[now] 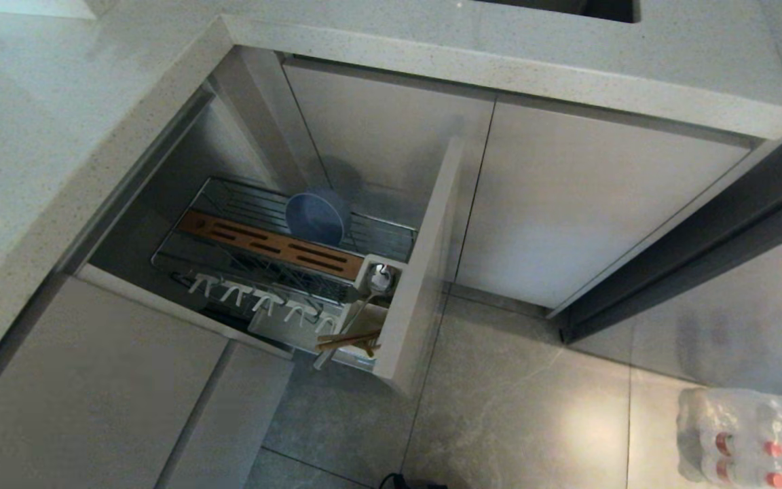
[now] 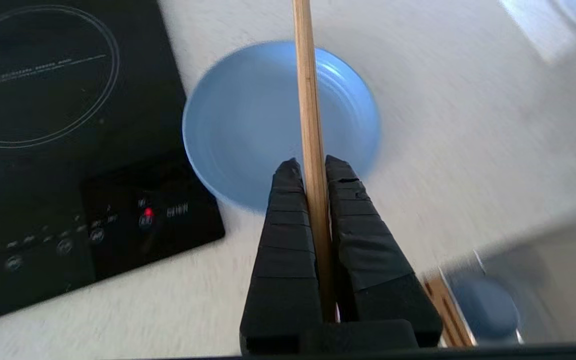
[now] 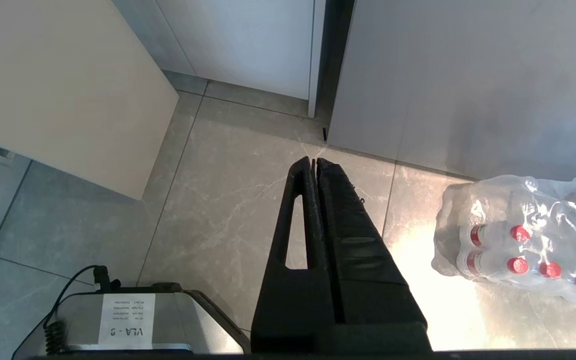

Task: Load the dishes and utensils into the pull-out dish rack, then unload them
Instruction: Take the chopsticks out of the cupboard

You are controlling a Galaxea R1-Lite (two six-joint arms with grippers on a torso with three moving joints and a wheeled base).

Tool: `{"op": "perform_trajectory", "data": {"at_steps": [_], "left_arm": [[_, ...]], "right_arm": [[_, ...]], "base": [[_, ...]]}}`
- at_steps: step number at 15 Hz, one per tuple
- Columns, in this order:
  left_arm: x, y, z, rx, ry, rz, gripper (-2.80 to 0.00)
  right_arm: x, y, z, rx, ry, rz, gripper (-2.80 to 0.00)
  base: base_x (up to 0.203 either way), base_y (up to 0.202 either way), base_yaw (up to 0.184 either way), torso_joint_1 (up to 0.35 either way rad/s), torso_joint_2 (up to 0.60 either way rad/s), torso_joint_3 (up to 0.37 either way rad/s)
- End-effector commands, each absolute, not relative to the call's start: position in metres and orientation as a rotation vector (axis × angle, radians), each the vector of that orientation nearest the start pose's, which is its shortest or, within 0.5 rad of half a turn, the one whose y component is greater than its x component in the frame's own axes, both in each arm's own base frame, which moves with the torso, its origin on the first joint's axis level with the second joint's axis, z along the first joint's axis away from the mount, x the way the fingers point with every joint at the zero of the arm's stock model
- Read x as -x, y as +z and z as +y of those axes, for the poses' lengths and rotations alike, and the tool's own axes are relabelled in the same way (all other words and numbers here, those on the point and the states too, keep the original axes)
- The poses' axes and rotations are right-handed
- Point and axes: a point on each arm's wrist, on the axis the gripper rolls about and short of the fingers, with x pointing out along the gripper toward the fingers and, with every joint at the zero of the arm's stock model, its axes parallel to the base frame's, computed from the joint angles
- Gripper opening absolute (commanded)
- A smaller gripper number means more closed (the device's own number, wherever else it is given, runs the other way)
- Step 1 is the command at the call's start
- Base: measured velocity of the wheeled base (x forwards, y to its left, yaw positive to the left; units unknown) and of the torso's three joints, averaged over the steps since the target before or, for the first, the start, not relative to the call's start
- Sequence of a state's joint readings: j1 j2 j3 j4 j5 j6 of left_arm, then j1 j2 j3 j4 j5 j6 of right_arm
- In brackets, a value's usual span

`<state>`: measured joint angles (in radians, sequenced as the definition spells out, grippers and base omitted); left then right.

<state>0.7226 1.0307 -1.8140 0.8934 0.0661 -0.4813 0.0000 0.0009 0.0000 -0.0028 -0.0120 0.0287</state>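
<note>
Blurring bowl (image 2: pixel 248 125), chopstick (image 2: pixel 310 125) tip cropped, seemingly single

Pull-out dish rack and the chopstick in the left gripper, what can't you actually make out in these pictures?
- Chopstick: its far end is cut off by the left wrist view's edge; the left gripper hides its near end.
- Whether it's one stick or two: the fingers cover it.
- Pull-out dish rack: the front panel hides part of its front end in the head view.
- Blue dish in the rack: plate or bowl, unclear.
- Spoon: too small.
</note>
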Motion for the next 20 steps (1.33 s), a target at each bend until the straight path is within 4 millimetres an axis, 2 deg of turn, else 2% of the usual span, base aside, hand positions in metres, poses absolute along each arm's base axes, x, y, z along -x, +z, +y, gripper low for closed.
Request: {"op": "perform_trajectory", "data": {"at_steps": [1,4,8,13,16,20], "left_arm": [[-0.035,0.418,0.035,0.527,0.845,-0.024,-2.8],[-0.05,0.409,0.054,0.556,0.926,0.03,-2.8],[-0.06,0.388,0.071,0.591,0.994,0.102,-2.8],[-0.063,0.362,0.083,0.62,1.058,0.141,-2.8],[-0.071,0.366,0.088,0.611,0.97,0.084,-2.8],[-0.101,0.372,0.101,0.71,0.849,0.005,-2.8]], "right_arm": [[0.023,0.076,0.0,-0.029,-0.012,-0.002,-2.8],[0.023,0.076,0.0,-0.029,-0.012,-0.002,-2.8],[0.023,0.076,0.0,-0.029,-0.012,-0.002,-2.8],[0.023,0.076,0.0,-0.029,-0.012,-0.002,-2.8],[0.023,0.076,0.0,-0.029,-0.012,-0.002,-2.8],[0.023,0.076,0.0,-0.029,-0.012,-0.002,-2.8]], "base": [[0.0,0.0,0.0,0.0,0.0,0.0],[0.0,0.0,0.0,0.0,0.0,0.0],[0.0,0.0,0.0,0.0,0.0,0.0],[0.0,0.0,0.0,0.0,0.0,0.0],[0.0,0.0,0.0,0.0,0.0,0.0],[0.0,0.0,0.0,0.0,0.0,0.0]]}}
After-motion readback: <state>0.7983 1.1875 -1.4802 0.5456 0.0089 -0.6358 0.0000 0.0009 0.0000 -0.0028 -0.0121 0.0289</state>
